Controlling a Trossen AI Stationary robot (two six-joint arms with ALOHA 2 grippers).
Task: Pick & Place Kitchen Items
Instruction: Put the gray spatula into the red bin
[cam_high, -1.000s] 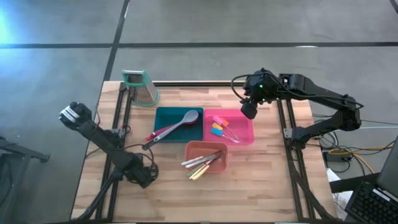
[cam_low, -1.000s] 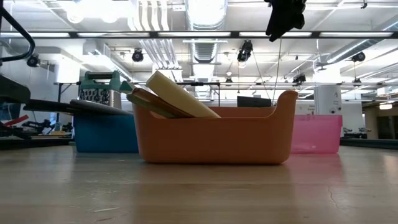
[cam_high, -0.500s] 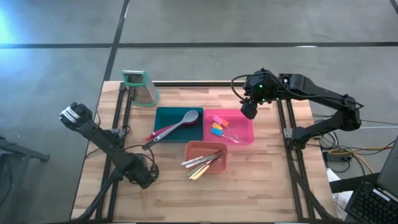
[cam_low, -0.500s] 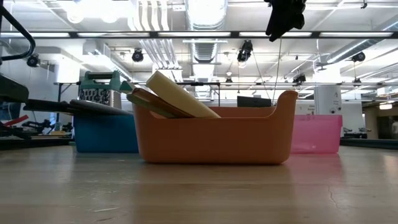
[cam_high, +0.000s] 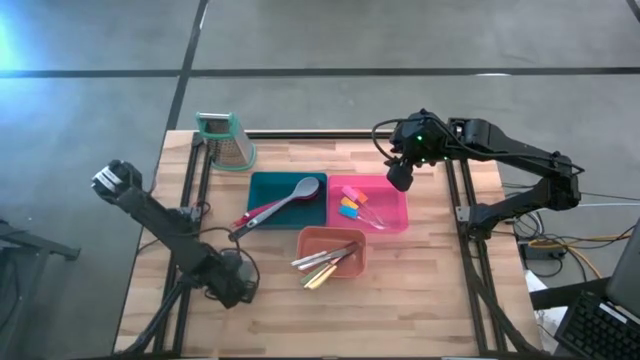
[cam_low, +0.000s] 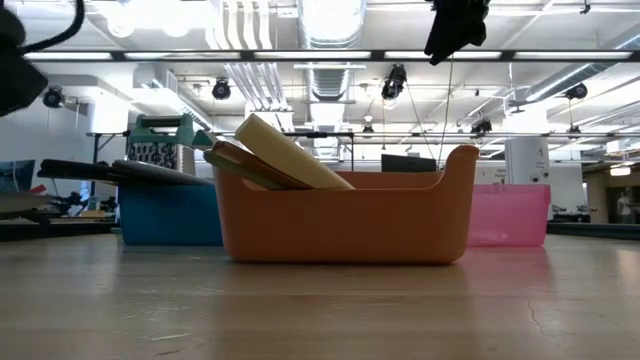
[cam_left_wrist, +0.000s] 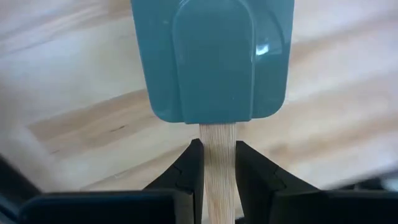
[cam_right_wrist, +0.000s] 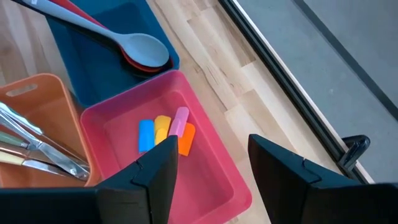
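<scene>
Spatula (cam_left_wrist: 211, 62), teal-headed: my left gripper (cam_left_wrist: 211, 171) pinches its wooden handle just below the head. I keep it level en route to the blue tray; my right gripper (cam_right_wrist: 211, 168) hovers open over the pink one.

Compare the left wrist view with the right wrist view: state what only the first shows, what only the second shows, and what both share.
Only the left wrist view shows a teal spatula, its wooden handle clamped between the left tool's fingers.

Only the right wrist view shows the three trays: the blue tray holding a grey spoon, the pink tray with small coloured spatulas, and the orange tray with metal knives. The right tool hangs open above the pink tray.

Both share the wooden table.
</scene>
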